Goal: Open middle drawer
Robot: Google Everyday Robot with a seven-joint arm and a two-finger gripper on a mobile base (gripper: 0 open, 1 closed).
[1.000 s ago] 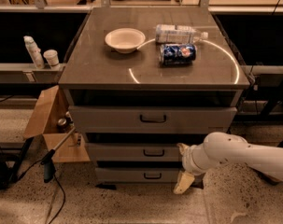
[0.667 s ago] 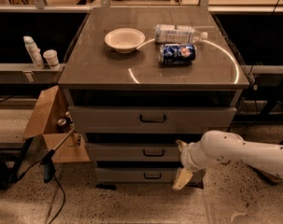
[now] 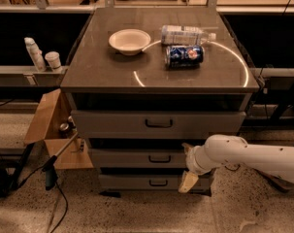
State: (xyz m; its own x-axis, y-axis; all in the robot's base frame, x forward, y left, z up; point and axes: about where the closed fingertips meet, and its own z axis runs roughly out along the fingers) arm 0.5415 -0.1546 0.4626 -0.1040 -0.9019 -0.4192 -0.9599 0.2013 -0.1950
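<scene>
Gripper (image 3: 187, 165) position: lower centre-right of frame, in front of the middle drawer (image 3: 127, 158), just right of its handle (image 3: 159, 158). Shifts slightly left relative to one second ago, closing on the handle. Appears open, holding nothing; view partly blocked by the wrist. Drawer at lower centre, shut. Approach phase nearly complete; grasp and pull outstanding.

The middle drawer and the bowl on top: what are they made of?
The middle drawer looks like grey painted metal: matte front, dark bar handle. The bowl seems paper or plastic: pale, matte. The gripper sits beside that handle.
</scene>
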